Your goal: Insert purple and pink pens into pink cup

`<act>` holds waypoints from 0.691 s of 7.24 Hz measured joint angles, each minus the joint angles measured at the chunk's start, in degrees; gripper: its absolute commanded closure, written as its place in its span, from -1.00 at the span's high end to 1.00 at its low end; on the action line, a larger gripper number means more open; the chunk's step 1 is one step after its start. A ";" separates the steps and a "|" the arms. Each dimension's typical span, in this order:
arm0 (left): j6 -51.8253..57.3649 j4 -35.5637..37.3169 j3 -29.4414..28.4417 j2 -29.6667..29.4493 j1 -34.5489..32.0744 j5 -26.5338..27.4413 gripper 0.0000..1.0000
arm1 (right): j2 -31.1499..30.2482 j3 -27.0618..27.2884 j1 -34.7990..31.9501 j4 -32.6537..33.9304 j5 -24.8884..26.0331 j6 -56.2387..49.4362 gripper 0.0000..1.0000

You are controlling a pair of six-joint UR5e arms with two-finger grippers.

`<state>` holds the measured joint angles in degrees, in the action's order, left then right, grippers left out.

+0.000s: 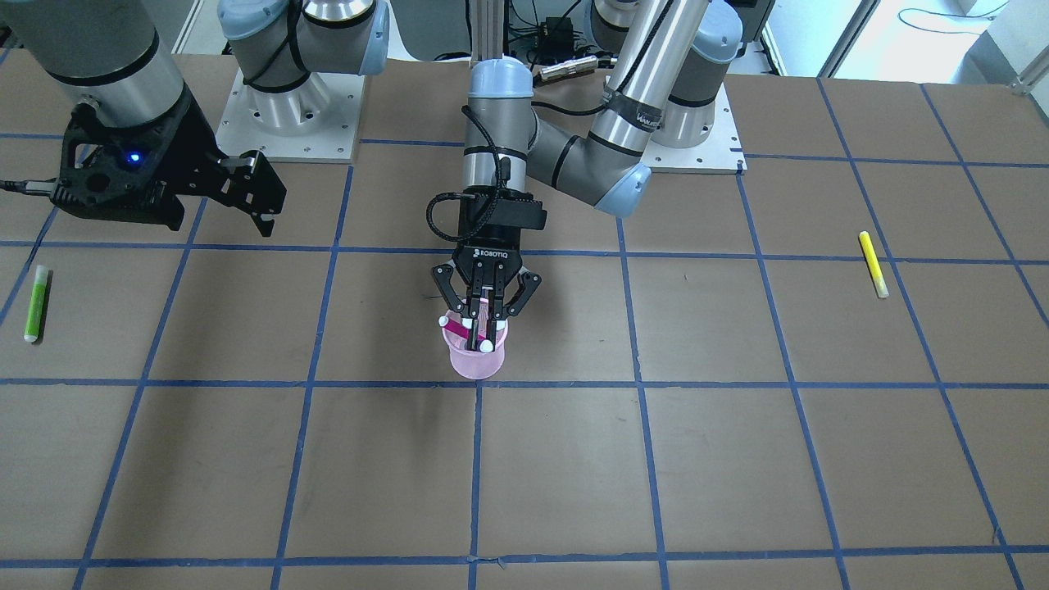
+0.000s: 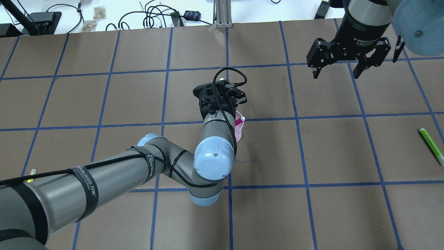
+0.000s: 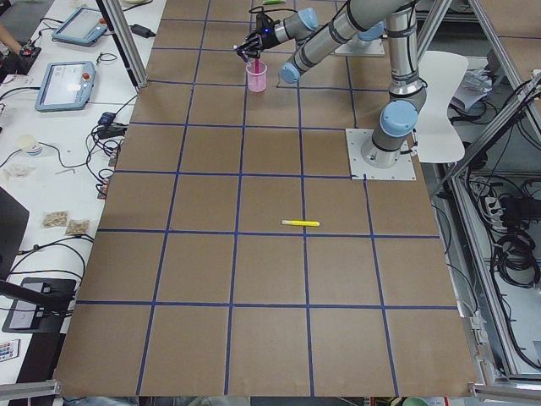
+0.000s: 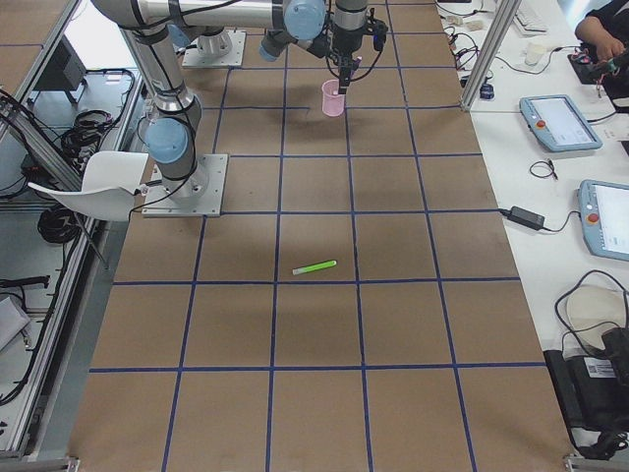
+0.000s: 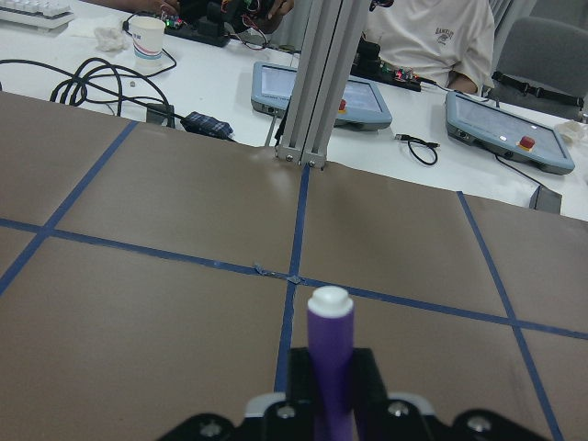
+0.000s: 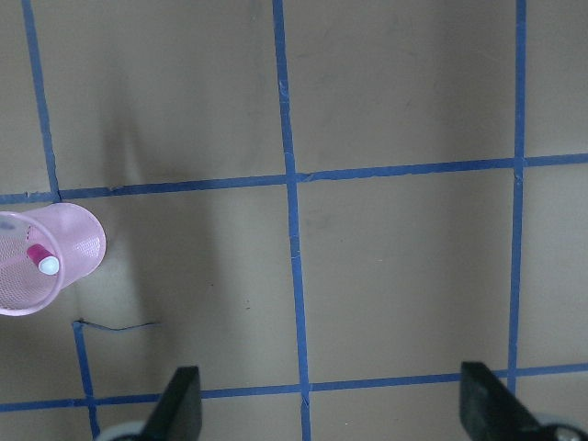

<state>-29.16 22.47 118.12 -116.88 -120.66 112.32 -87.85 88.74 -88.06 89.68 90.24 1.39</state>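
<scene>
The brown table [image 1: 737, 459] is gridded with blue tape. Mid-table, the left gripper [image 1: 483, 325] is clamped on the upright purple pen [image 5: 329, 354], right over the pink cup [image 1: 475, 362]; the pink pen [image 6: 39, 257] leans inside the cup. The right gripper [image 2: 335, 74] hangs spread and empty, well apart. A green pen [image 1: 36, 303] lies far right and a yellow pen [image 1: 874, 264] far left. Beyond the far edge is a white bench [image 5: 211, 83] with tablets [image 5: 501, 129].
</scene>
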 measured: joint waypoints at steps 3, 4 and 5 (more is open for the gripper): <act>0.23 2.59 0.46 -1.45 -0.07 0.01 -1.00 | 0.01 0.03 0.00 0.02 -0.18 -0.06 1.00; 0.40 3.25 0.56 -1.88 -0.16 0.03 -1.00 | 0.03 0.03 0.00 0.07 -0.24 -0.07 1.00; 0.57 3.64 0.64 -2.25 -0.34 0.09 -1.00 | 0.04 0.03 0.00 0.11 -0.33 -0.07 1.00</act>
<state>-28.59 26.10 118.76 -119.14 -121.00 112.40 -87.81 88.77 -88.07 89.79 89.91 1.32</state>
